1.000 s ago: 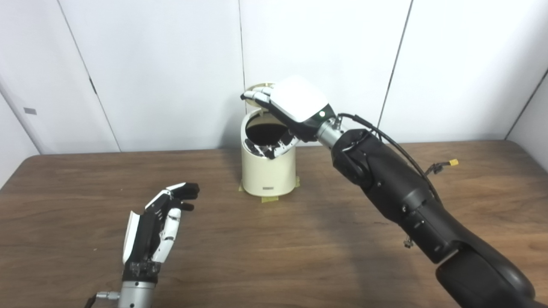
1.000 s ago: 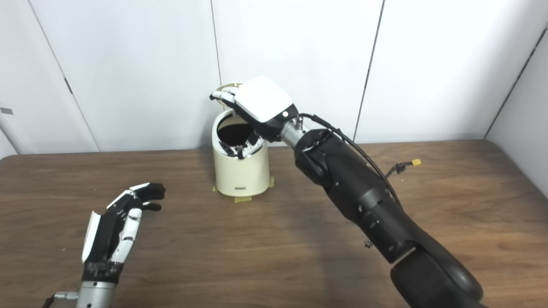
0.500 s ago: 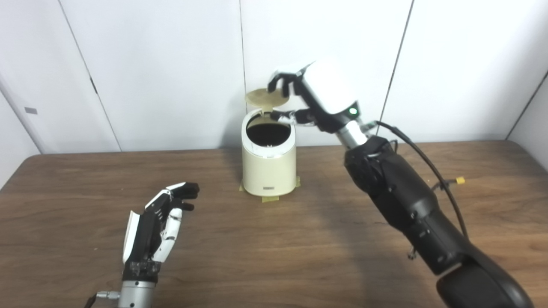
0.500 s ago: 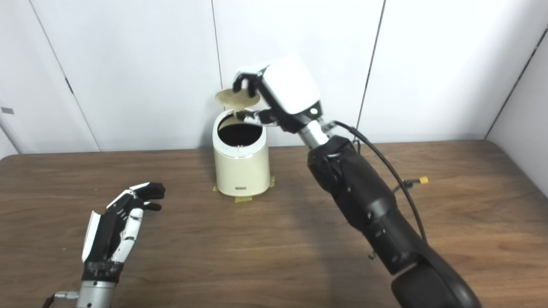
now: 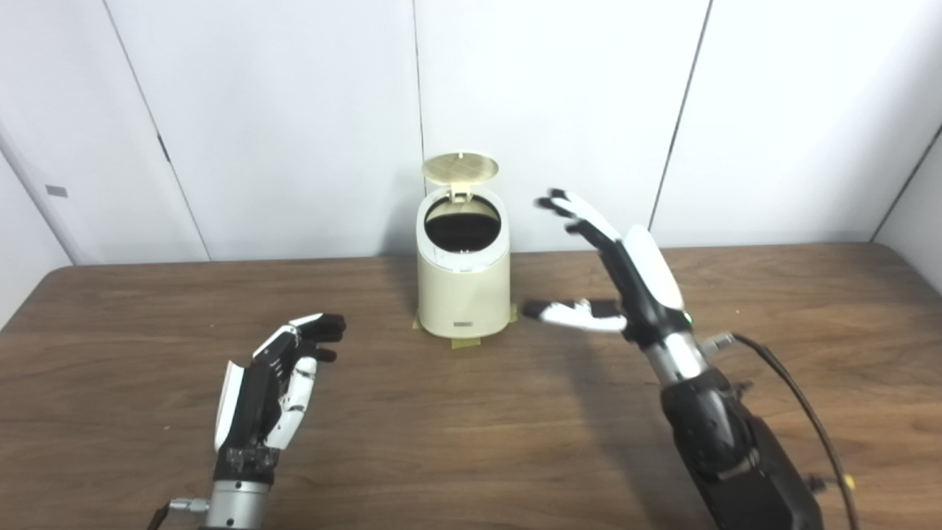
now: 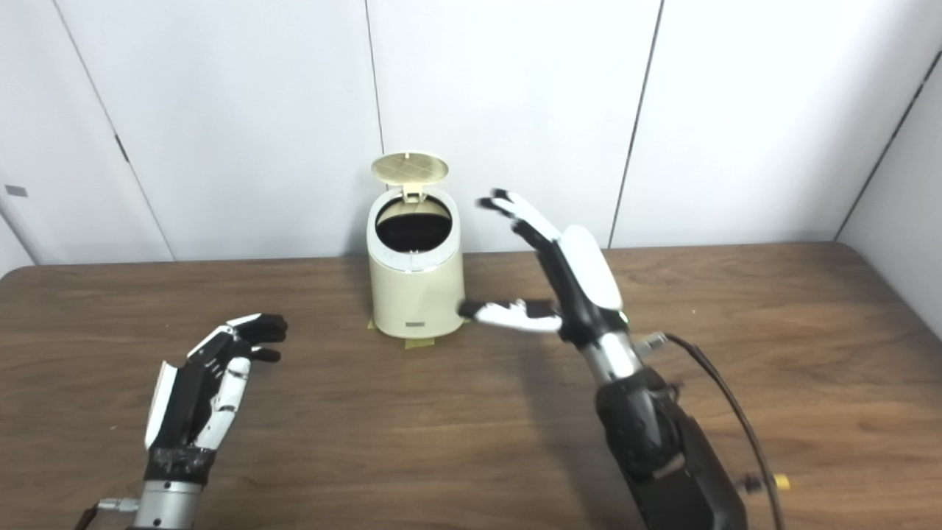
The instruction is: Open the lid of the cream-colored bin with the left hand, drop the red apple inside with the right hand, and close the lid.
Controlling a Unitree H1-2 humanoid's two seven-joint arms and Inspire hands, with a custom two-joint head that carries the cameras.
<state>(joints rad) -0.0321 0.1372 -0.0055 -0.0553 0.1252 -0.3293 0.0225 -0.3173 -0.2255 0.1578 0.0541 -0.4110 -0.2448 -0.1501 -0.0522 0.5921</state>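
At the table's [image 5: 110, 412] far middle, the upright bin [image 5: 462, 283], lid [image 5: 460, 167] raised, stands at ten o'clock from the empty, spread right hand [image 5: 625, 283]; the left hand [image 5: 274, 383] rests loose, holding nothing.

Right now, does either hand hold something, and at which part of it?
Nothing is held. The left hand is partly curled and the right hand is open, fingers apart, both away from the cream-colored bin.

The bin [image 5: 463, 280] is set at the back of the table [image 5: 471, 442] — one hand [image 5: 274, 386] left, one hand [image 5: 625, 276] right.
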